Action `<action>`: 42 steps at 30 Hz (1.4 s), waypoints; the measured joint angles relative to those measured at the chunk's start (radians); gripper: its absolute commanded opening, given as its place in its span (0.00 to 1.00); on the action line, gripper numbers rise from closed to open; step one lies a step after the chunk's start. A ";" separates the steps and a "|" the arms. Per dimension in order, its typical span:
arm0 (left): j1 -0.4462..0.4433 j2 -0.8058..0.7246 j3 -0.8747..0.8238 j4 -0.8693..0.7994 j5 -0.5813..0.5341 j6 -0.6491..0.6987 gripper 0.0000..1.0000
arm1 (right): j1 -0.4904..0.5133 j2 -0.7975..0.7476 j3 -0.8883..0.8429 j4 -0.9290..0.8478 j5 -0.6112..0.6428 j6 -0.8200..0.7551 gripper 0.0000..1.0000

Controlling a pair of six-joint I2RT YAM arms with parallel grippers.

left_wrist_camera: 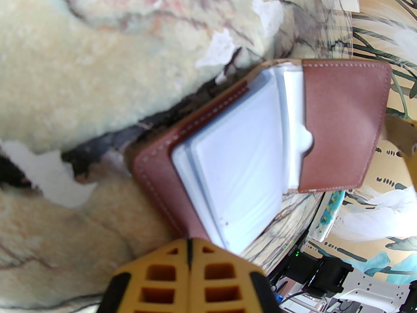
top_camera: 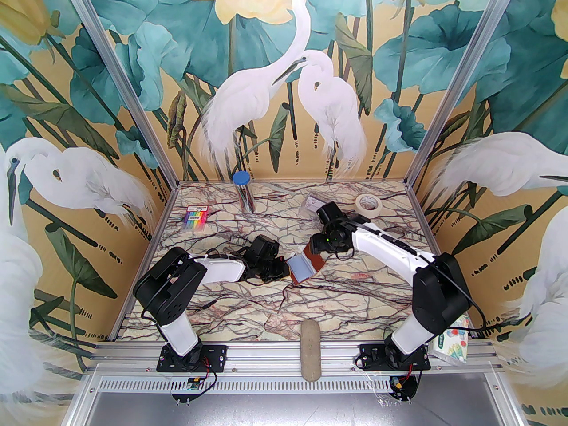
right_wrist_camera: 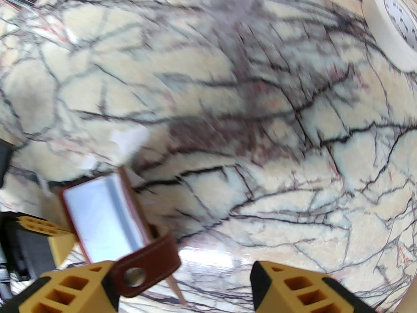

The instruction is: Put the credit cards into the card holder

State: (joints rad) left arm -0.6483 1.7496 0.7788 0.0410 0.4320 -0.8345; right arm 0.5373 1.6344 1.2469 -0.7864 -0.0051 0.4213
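The card holder (top_camera: 304, 270) lies open mid-way across the bench (top_camera: 266, 309), slanting between both arms. My left fingers (left_wrist_camera: 215, 272) are pressed together on its leather edge. My right fingers (right_wrist_camera: 78, 285) gape wide and empty — its snap tab (right_wrist_camera: 146, 266) lies against one.

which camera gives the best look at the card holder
Left wrist: the card holder is close and open, its pale sleeves plain. Top external shows it small and distant; right wrist shows it at an angle, snap tab foremost.

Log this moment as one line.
left fingers: shut on card holder edge | right fingers: open, at snap tab | holder: open on table, sleeves up
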 measured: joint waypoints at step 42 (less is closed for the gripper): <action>0.000 -0.001 -0.011 0.018 0.000 0.000 0.06 | -0.001 0.286 0.087 0.001 -0.121 -0.031 0.18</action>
State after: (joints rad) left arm -0.6483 1.7485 0.7673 0.0593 0.4320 -0.8345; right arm 0.5362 1.9209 1.3338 -0.7853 -0.1265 0.3908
